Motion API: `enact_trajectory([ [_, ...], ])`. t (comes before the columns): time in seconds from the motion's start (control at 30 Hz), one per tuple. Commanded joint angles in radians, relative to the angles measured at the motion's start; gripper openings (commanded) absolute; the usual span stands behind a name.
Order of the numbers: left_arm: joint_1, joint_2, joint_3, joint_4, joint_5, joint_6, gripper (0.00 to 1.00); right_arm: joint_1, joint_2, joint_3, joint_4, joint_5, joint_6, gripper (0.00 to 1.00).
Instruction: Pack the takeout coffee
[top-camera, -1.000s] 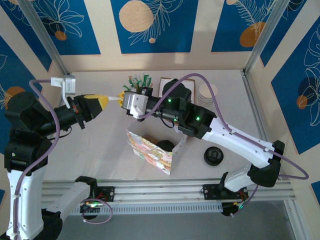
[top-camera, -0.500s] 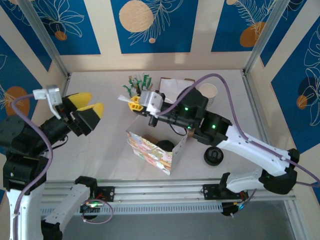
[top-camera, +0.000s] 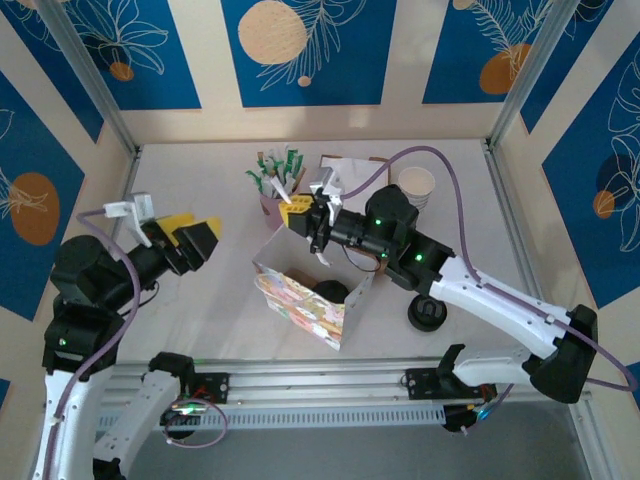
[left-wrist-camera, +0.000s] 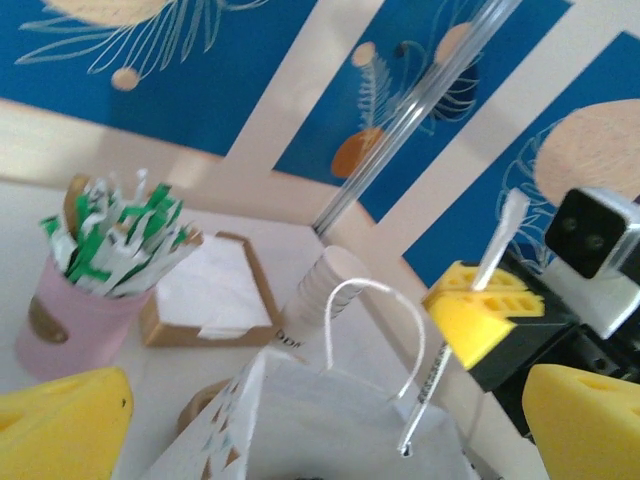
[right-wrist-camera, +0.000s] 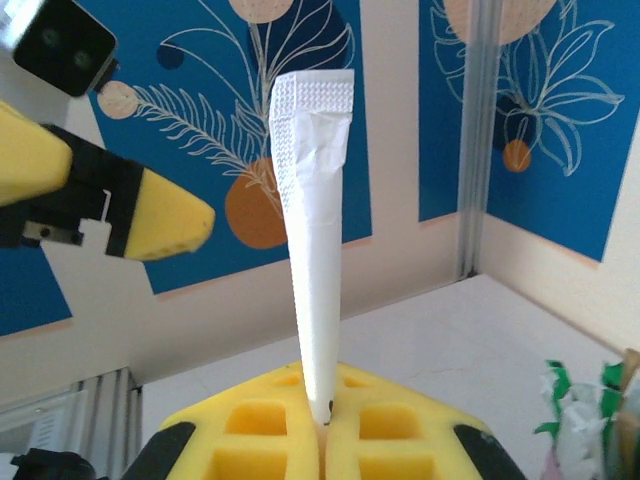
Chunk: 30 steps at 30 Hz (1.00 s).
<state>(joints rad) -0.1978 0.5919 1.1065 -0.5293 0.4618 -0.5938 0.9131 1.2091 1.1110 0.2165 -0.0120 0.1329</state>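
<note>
My right gripper (top-camera: 300, 210) hovers over the back edge of the patterned paper bag (top-camera: 300, 305), shut on a thin white paper-wrapped stick (right-wrist-camera: 315, 250). Seen from the left wrist, the stick (left-wrist-camera: 440, 370) juts up above the right gripper (left-wrist-camera: 478, 312) and down toward the bag's mouth (left-wrist-camera: 330, 420). Inside the bag a round black lid (top-camera: 330, 292) shows, which looks like the takeout coffee; its cup is hidden. My left gripper (top-camera: 198, 232) stands open to the left of the bag, holding nothing, and its yellow fingers (left-wrist-camera: 60, 425) frame the bag.
A pink cup of green-and-white packets (top-camera: 272, 182) and a brown napkin box (top-camera: 350, 172) stand behind the bag. At the back right is a stack of white paper cups (top-camera: 417, 185). A loose black lid (top-camera: 427, 312) lies right of the bag.
My left gripper opened, let go of the white stick and drew back to the left. My right gripper kept the stick and carried it rightward over the bag.
</note>
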Motion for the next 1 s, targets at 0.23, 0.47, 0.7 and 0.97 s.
enact_trajectory([
  [0.23,-0.008,-0.035,-0.116,-0.048,-0.037,0.025,1.00,0.008,0.013,-0.065,0.111,-0.041,0.059,0.11],
  [0.47,-0.008,-0.024,-0.145,-0.044,-0.035,0.023,1.00,0.010,0.013,-0.082,0.118,-0.045,0.047,0.25],
  [0.7,-0.009,-0.026,-0.163,-0.050,-0.041,0.024,1.00,0.008,0.000,-0.078,0.096,-0.026,0.037,0.27],
  [0.97,-0.008,-0.020,-0.159,-0.067,-0.045,0.038,0.99,-0.025,-0.068,-0.013,-0.045,0.090,0.037,0.27],
])
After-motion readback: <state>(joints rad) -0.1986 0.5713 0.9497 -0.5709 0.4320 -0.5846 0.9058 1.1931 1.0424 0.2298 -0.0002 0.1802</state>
